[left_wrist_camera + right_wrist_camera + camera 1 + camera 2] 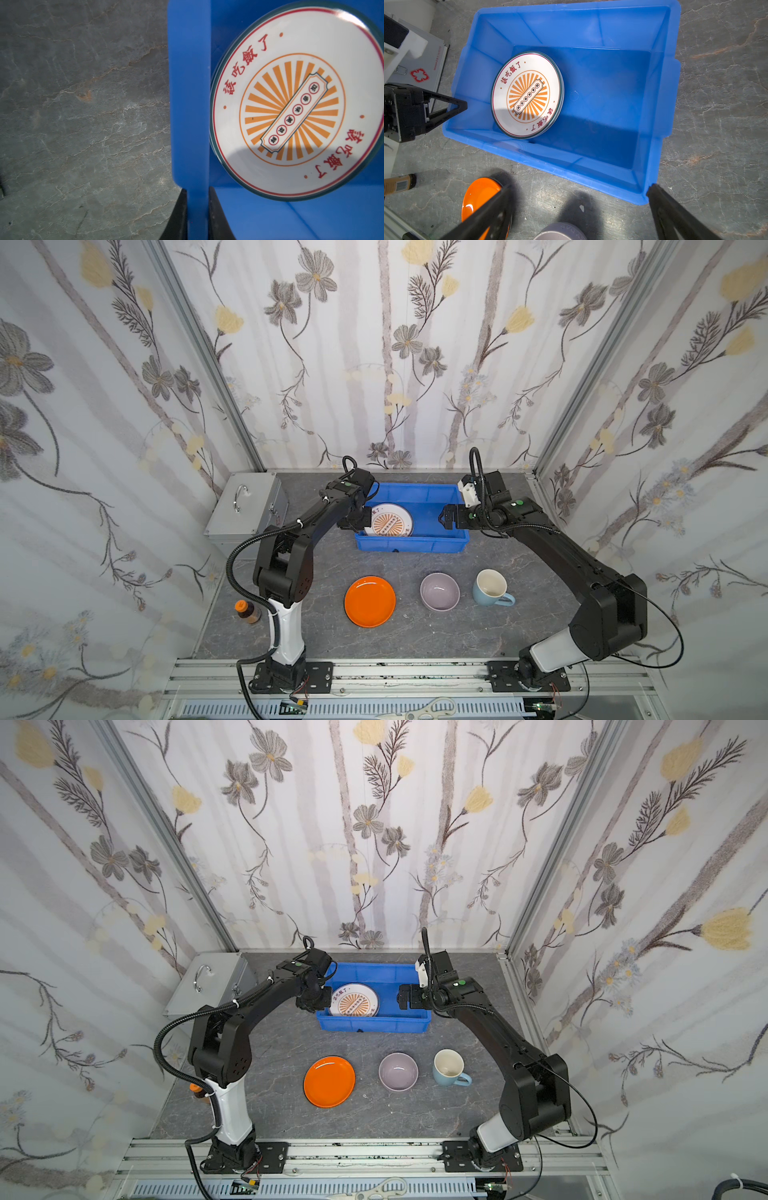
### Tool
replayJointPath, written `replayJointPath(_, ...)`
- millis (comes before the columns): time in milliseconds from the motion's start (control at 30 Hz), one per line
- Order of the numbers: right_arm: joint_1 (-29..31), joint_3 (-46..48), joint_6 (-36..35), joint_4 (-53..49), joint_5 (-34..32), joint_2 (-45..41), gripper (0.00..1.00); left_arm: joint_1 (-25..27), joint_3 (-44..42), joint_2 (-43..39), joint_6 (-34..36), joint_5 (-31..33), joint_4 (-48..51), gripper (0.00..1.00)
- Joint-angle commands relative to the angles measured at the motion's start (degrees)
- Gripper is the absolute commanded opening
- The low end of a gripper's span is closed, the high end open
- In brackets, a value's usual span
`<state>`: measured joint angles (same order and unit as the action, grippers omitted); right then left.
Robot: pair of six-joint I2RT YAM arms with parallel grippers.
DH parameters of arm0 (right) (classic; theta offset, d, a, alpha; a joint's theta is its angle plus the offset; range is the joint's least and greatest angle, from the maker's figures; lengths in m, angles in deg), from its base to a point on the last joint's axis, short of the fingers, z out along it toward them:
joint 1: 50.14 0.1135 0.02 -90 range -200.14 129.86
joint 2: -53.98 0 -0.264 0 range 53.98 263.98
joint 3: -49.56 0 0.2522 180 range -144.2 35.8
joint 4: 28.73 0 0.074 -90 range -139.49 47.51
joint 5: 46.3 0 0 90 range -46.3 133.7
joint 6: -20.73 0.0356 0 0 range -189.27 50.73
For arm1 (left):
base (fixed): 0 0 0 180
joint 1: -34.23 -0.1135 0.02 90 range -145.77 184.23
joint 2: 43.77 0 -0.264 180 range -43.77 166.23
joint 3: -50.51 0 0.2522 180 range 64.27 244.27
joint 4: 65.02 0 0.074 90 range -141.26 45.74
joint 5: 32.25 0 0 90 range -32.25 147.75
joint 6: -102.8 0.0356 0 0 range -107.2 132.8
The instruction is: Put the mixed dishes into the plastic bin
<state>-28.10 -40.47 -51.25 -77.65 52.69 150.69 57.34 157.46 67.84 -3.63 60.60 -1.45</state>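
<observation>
**Left tool clamped on bin wall, right tool open above the other end**

The bright blue rectangular plastic bin (411, 545) sits on the grey stone-patterned table (415, 639), spanning the gap between the two tools. Inside lies a round white plate with a dark-green rim, red lettering and an orange sunburst centre (527, 95). It is in the half nearer the left tool (362, 522), just past its fingertips and well apart from the right tool (444, 520).

The left tool is closed on the bin's short end wall. In the left wrist view its two black fingers (180, 214) stand one outside and one inside the blue lip, pressed against it. The right tool hangs above the opposite end, jaws spread wide and holding nothing. In the right wrist view one fingertip is just beside a corner of the bin's rim.

Three dishes stand on the table outside the bin, on the arm-base side of both tools. A plain orange round plate (370, 601) is nearest the left tool, a lilac bowl (439, 591) is in the middle, and a pale-blue mug with a cream inside (492, 588) is nearest the right tool.

A silver metal case with a handle (245, 506) lies on the outer side of the left tool's arm. A small brown bottle with an orange cap (248, 612) stands near that arm's base.
</observation>
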Motion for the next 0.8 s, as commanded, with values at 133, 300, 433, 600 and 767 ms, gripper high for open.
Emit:
replayJointPath(133,1.66,-2.11,1.12,1.84,-1.69,1.64,1.00,-1.66,-1.79,-2.42,1.00,0.31,-2.16,0.15)
replayJointPath(300,2.89,-2.77,2.08,2.24,-1.87,2.63,1.00,-2.31,-3.53,-3.11,1.57,-0.19,-2.86,0.20)
replayJointPath(433,4.12,-4.25,2.42,1.87,-2.70,3.72,1.00,-3.13,-3.88,-3.39,1.92,-0.82,-3.23,0.25)
replayJointPath(600,5.43,-6.01,3.22,1.45,-4.51,4.90,1.00,-3.77,-3.96,-4.34,2.34,-1.09,-3.31,0.30)
replayJointPath(767,6.25,-6.54,4.56,1.55,-6.58,5.33,1.00,-4.01,-4.33,-6.73,2.36,-1.00,-2.83,0.40)
